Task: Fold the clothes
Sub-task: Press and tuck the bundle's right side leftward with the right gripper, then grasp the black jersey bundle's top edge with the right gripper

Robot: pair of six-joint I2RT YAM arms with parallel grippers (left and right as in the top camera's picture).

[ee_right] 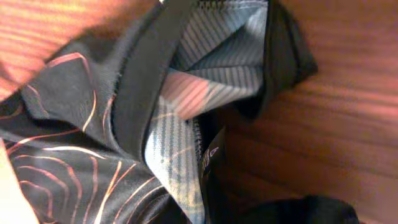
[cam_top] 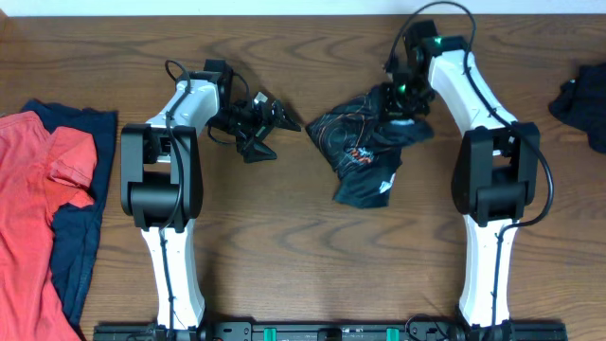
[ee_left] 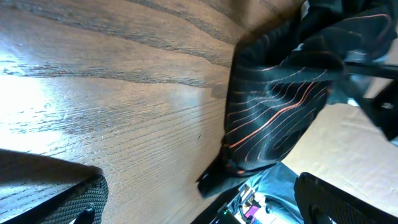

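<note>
The black jersey with orange wavy lines hangs bunched at the table's middle right, its upper end drawn up into my right gripper. That gripper is shut on the cloth. In the right wrist view the jersey fills the left and middle of the frame, its collar and grey lining showing, and hides the fingers. My left gripper is open and empty, to the left of the jersey and apart from it. In the left wrist view its fingers frame the jersey, whose lower corner touches the table. A red top lies on a navy top at the far left.
Another dark garment lies at the table's far right edge. Both arm bases stand at the front. Bare wooden table lies between the arms and in front of the jersey.
</note>
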